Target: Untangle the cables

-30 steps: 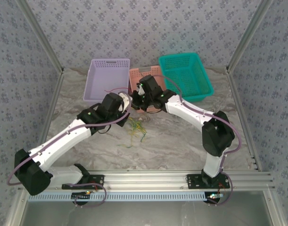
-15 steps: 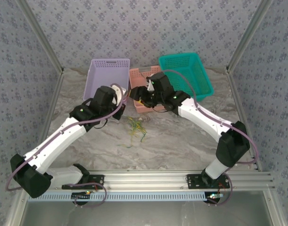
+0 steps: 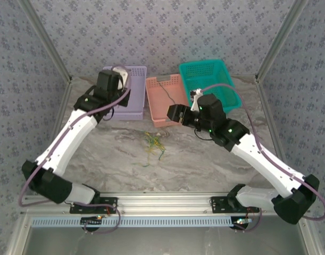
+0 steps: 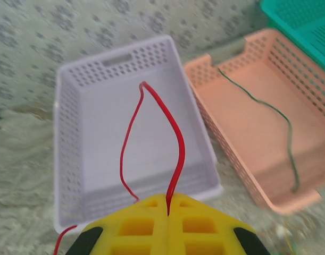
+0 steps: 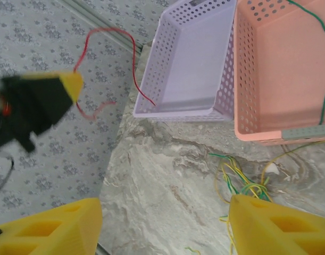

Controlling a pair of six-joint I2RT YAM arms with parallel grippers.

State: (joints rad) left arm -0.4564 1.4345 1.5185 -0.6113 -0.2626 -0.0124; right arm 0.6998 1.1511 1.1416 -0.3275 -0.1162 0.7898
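Observation:
A tangle of thin yellow and green cables (image 3: 154, 144) lies on the table in front of the baskets, and in the right wrist view this tangle (image 5: 242, 183) sits beside my right finger. My left gripper (image 4: 167, 204) is shut on a red cable (image 4: 178, 138), which loops up over the purple basket (image 4: 64, 159). From above, the left gripper (image 3: 115, 79) hangs over that basket (image 3: 135, 71). A dark green cable (image 4: 287, 133) lies in the pink basket (image 4: 205, 66). My right gripper (image 5: 165, 223) is open with nothing between its fingers, just in front of the pink basket (image 3: 157, 119).
A teal basket (image 3: 228, 103) stands at the back right, touching the pink one. The patterned enclosure walls (image 3: 40, 69) rise at the left, back and right. The right wrist view shows the left gripper (image 5: 45, 98) in the air with the red cable (image 5: 133, 58).
The left arm swung back and left from the tangle to the purple basket, carrying the red cable. The right gripper opened and drew back to the right from the pink basket.

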